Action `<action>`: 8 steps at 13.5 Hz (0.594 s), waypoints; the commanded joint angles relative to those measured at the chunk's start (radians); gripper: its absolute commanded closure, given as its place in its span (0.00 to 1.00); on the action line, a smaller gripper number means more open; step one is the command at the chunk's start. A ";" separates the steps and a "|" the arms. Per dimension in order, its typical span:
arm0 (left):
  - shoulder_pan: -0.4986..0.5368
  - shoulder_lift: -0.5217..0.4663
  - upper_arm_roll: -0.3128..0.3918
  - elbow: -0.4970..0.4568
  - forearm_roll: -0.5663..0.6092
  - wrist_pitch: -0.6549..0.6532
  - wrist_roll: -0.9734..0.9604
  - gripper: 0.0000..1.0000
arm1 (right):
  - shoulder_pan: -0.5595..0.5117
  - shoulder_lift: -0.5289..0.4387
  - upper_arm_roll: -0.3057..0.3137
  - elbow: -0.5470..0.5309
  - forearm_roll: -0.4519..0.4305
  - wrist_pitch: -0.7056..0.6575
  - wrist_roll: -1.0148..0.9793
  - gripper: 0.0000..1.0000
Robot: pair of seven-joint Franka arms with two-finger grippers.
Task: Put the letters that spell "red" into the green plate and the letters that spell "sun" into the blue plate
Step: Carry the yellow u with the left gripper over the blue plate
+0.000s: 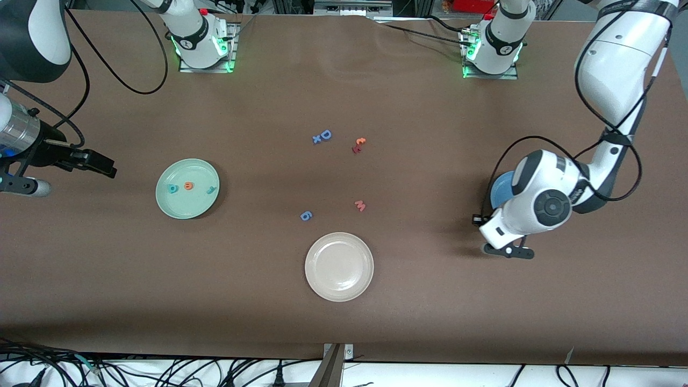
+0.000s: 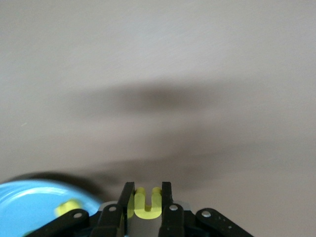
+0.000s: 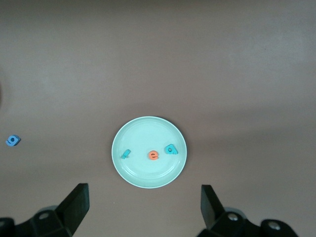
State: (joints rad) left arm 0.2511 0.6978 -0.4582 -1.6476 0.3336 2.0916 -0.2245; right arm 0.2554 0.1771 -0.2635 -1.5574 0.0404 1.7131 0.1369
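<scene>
The green plate (image 1: pixel 187 207) (image 3: pixel 143 175) holds the teal "d" (image 1: pixel 172 188) (image 3: pixel 171 149), the orange "e" (image 1: pixel 188 186) (image 3: pixel 154 155) and the teal "r" (image 1: pixel 211 189) (image 3: pixel 126 154). The left arm covers most of the blue plate (image 1: pixel 500 188) (image 2: pixel 24 205), and one yellow letter (image 2: pixel 68 207) lies in it. My left gripper (image 2: pixel 146 190) is shut on a yellow "u" shape (image 2: pixel 146 205), low over the table just beside the blue plate. My right gripper (image 3: pixel 144 202) (image 1: pixel 99 163) is open and holds nothing, up over the table at the right arm's end, beside the green plate.
A cream-white plate (image 1: pixel 338 290) sits nearest the front camera, mid-table. Loose letters lie between the plates: a blue "D" with a small "x" (image 1: pixel 322 136), a red and orange pair (image 1: pixel 358 145), a pink "m" (image 1: pixel 360 205) and a blue "6" (image 1: pixel 306 216).
</scene>
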 commanded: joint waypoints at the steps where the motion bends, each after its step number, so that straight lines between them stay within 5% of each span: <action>1: 0.031 -0.046 -0.007 -0.021 -0.013 -0.085 0.033 0.91 | 0.001 -0.016 0.000 -0.020 -0.002 0.011 0.009 0.00; 8: 0.249 -0.147 -0.079 -0.190 -0.013 -0.081 0.201 0.90 | 0.001 -0.016 0.000 -0.024 -0.002 0.013 0.009 0.00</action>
State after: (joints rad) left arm 0.4545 0.6127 -0.5085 -1.7603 0.3336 1.9970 -0.0694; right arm 0.2553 0.1771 -0.2635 -1.5591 0.0404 1.7132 0.1369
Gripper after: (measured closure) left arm 0.744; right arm 0.000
